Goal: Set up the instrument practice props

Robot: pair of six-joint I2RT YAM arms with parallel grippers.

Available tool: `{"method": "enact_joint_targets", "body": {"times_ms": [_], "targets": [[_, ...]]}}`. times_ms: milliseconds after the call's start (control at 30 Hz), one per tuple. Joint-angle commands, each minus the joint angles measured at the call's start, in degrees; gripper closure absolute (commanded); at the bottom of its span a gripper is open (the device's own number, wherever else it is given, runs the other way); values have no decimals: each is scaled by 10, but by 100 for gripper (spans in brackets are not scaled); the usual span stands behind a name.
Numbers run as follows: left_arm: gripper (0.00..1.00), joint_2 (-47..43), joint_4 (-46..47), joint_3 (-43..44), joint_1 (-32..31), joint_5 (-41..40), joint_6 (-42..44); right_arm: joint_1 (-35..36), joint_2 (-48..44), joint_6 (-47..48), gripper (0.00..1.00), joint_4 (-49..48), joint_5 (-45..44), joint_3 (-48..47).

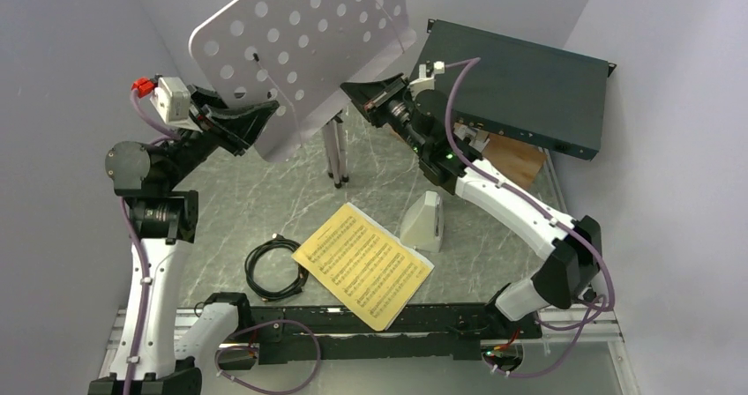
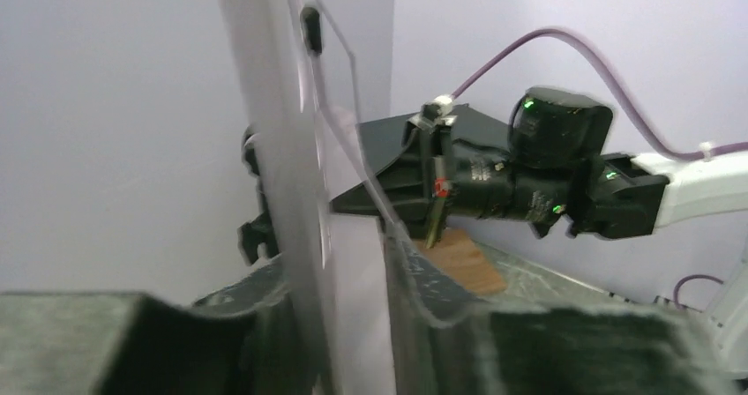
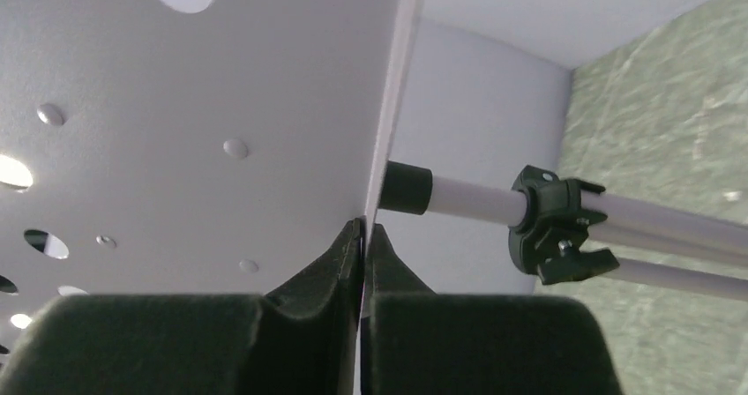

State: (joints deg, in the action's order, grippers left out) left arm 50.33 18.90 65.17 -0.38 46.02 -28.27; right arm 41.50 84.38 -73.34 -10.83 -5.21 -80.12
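Observation:
The pale grey perforated music stand [image 1: 300, 42] stands tilted on its silver tripod [image 1: 335, 152] at the back of the table. My left gripper [image 1: 256, 129] is opening around the plate's lower left corner; in the left wrist view [image 2: 340, 280] the plate [image 2: 273, 148] and its shelf lip sit between the jaws. My right gripper [image 1: 353, 91] is shut on the plate's lower right edge; it pinches the thin edge in the right wrist view [image 3: 364, 236]. The yellow and white sheet-music pages [image 1: 362, 264] lie flat at the front. The white metronome [image 1: 423, 221] stands beside them.
A coiled black cable [image 1: 275, 267] lies left of the pages. A large dark-green flat box [image 1: 520, 86] rests tilted at the back right on a wooden block [image 1: 516, 157]. White walls close in on the left, back and right. The tripod clamp [image 3: 556, 227] shows under the plate.

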Motion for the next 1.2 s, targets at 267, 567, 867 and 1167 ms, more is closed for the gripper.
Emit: {"method": "enact_joint_targets", "body": {"times_ms": [267,567,867,1167], "targets": [[1,-124,-312,54,-29,-132,104,6,11,-17,100,-176,24,28],[0,-217,-527,124,-57,-400,173,-31,4,-31,100,-167,98,34],[0,-246,-550,-81,-81,-590,25,-76,11,-32,100,-130,209,17],[1,-29,-304,-167,-76,-309,55,-91,35,-25,100,-112,289,-20]]}}
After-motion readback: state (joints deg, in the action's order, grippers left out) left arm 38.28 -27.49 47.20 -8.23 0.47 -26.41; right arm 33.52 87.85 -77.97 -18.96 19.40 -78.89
